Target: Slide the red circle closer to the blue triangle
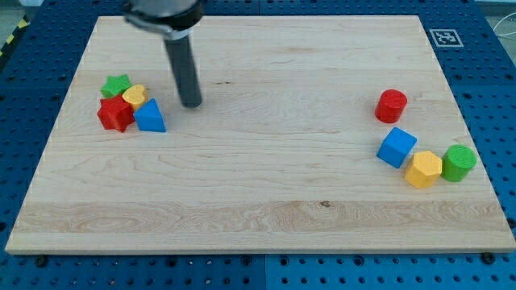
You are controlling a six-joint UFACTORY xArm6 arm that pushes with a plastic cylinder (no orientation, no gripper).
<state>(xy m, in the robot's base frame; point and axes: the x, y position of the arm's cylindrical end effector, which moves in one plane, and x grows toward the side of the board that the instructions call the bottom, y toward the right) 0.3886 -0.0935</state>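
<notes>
The red circle [391,105] stands alone at the view's right on the wooden board. The blue triangle [151,118] sits at the view's left, touching a yellow heart [134,96] and a red star [114,113]. My tip [192,103] rests on the board just right of and slightly above the blue triangle, a small gap apart from it. The tip is far to the left of the red circle.
A green star [117,84] tops the left cluster. At the view's right lie a blue cube [397,147], a yellow hexagon [423,169] and a green cylinder [459,163], below the red circle. The board [266,217] has edges on all sides.
</notes>
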